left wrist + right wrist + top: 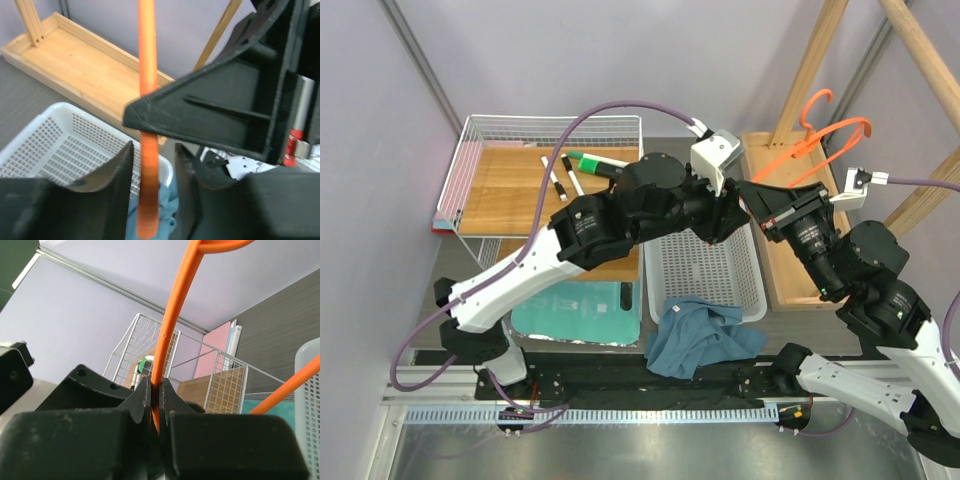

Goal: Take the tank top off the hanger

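The desk [20,105] is a dark grey, faintly ribbed surface closed in by plain lavender walls [620,50]; a pale wooden frame [810,70] leans up in the far right corner, and a brushed metal plate [620,450] runs along the near edge, past the arm bases. At the far left stands a white wire basket [550,125] with a wooden board [510,180] in it, and markers [565,180] lie on the board; nearer, a mint-green mat [570,310] lies flat, partly under the left arm. A white perforated basket [705,275] sits in the middle of the desk, with a shallow wooden tray [785,275] just beside it on the right.

The tank top [695,340] is off the hanger [170,315]; it lies crumpled at the near end of the white basket, draped over the rim and onto the desk in front. The hanger is held up in the air above the tray and the far end of the basket, hook pointing away toward the wooden frame.

The right fingers [142,400] are pinched tight on one thin orange bar of the hanger; the left fingers [117,175] stand a little apart on either side of another bar, with a gap showing on each side, so they straddle it loosely rather than clamp it.
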Controlling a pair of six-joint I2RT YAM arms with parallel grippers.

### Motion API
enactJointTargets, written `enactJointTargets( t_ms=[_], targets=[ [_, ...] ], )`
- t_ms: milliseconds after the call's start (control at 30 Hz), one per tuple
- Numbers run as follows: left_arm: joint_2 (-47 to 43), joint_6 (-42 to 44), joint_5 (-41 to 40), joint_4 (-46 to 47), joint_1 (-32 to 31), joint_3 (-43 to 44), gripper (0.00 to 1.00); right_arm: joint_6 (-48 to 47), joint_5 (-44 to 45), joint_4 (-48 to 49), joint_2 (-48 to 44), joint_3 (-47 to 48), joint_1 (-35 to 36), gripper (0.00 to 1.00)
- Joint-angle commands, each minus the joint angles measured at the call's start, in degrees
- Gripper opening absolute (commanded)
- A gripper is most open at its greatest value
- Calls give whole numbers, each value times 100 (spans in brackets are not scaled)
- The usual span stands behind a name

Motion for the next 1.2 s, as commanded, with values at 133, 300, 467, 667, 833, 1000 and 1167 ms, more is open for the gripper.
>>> enactJointTargets(
  t_ms=[133,300,467,667,833,1000,1167],
  targets=[
    [-1197,-244,-109,933,-38,-927,75,353,590,576,752,789,22,1],
    [-1804,-464,-21,880,-38,-1278,83,327,1125,804,1244,1141,13,1],
    [-2630,-745,119,1152,-46,-1867,83,98,1724,989,1543,1422,-153,1],
    [-3105,-913,356,1521,-46,-2334,83,378,1014,980,2062,1819,-1250,1],
    [-2702,-860,874,1521,-46,-1992,83,493,29,1059,2273,1739,-2200,1],
    [-2035,-719,1305,1601,-46,-1474,82,291,-157,1138,2396,1731,-2386,1],
    [-1972,-1009,2104,2144,-46,-1332,81,212,-253,1314,2449,1687,-2527,1]
  ],
)
